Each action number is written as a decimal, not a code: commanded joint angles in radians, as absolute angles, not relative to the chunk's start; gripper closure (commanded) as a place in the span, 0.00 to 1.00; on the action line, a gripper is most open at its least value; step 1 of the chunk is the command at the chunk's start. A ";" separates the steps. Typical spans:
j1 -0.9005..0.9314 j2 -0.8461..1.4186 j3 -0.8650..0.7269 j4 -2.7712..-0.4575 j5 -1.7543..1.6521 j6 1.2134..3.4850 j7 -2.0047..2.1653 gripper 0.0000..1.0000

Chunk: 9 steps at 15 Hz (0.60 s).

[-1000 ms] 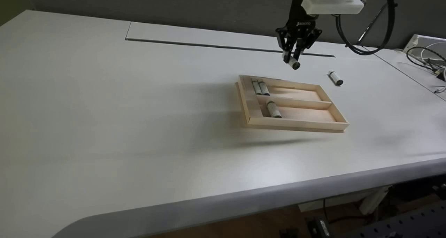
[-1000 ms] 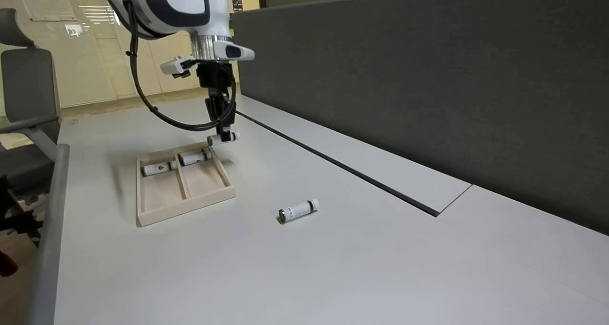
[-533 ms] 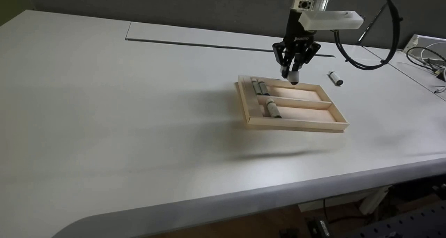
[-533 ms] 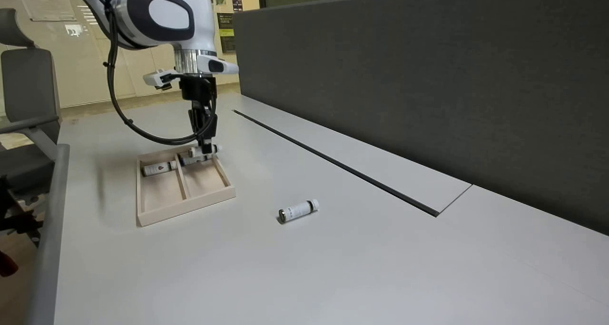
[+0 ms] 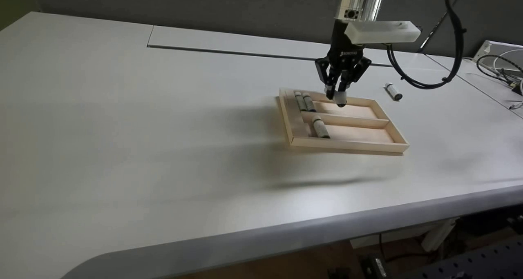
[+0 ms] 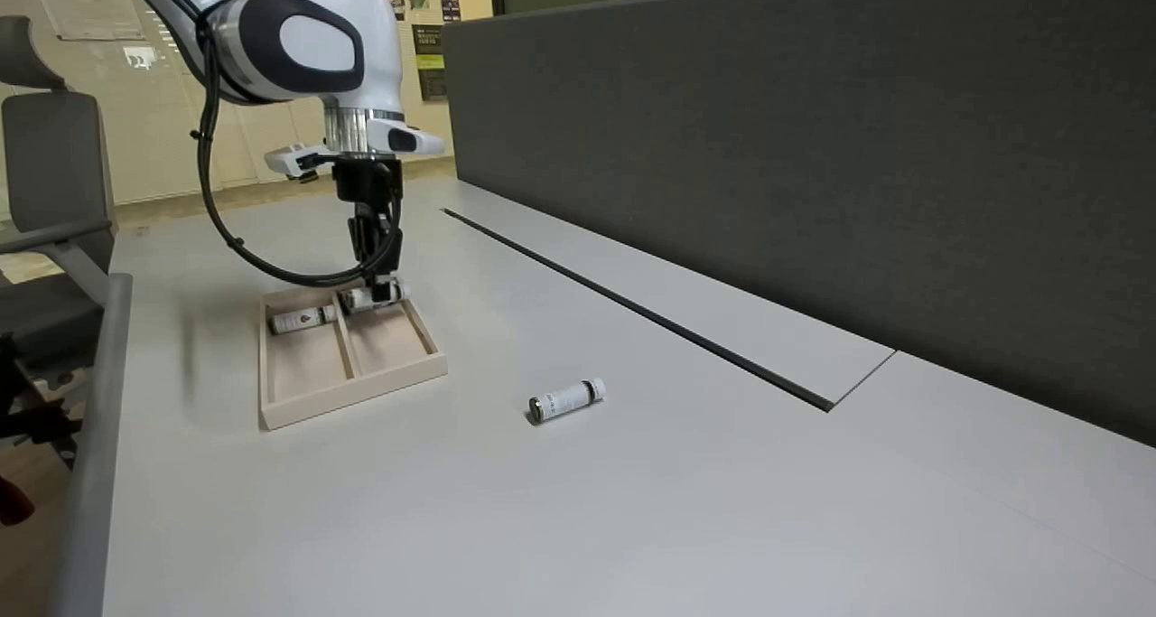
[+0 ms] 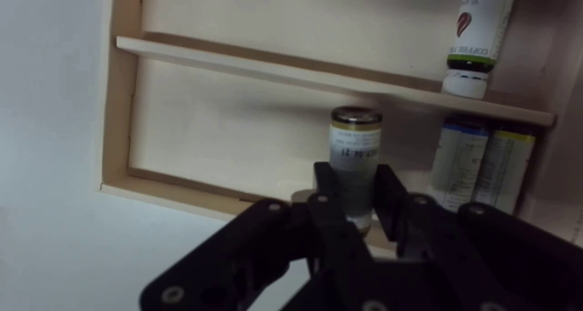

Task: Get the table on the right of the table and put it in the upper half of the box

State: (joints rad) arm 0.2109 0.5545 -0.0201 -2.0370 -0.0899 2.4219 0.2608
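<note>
My gripper (image 5: 336,92) is shut on a small white-labelled bottle (image 7: 355,149) with a dark glossy end and a gold band. The bottle lies level between the fingers, low over the upper compartment of the pale wooden box (image 5: 351,143). Its dark end points at the divider (image 7: 273,72). I cannot tell whether it touches the box. Two bottles, one with a blue band (image 7: 460,160) and one with a yellow band (image 7: 505,170), lie side by side at one end of that compartment. In an exterior view the gripper (image 6: 384,287) partly hides them.
A bottle with a green band (image 7: 478,24) lies in the lower compartment, also seen in both exterior views. Another bottle (image 5: 393,92) lies on the white table to the right of the box. A grey partition (image 6: 795,174) stands along the table's back.
My gripper has come down and over the box with the bottle held in it, from behind the box to above the upper compartment. The other bottles and the box have not moved.
</note>
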 commanded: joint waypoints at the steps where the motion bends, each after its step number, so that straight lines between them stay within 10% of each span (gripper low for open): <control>1: 0.207 0.571 -0.011 -2.030 -0.075 2.409 0.289 0.93; 9: 0.217 0.598 -0.004 -2.027 -0.070 2.451 0.289 0.93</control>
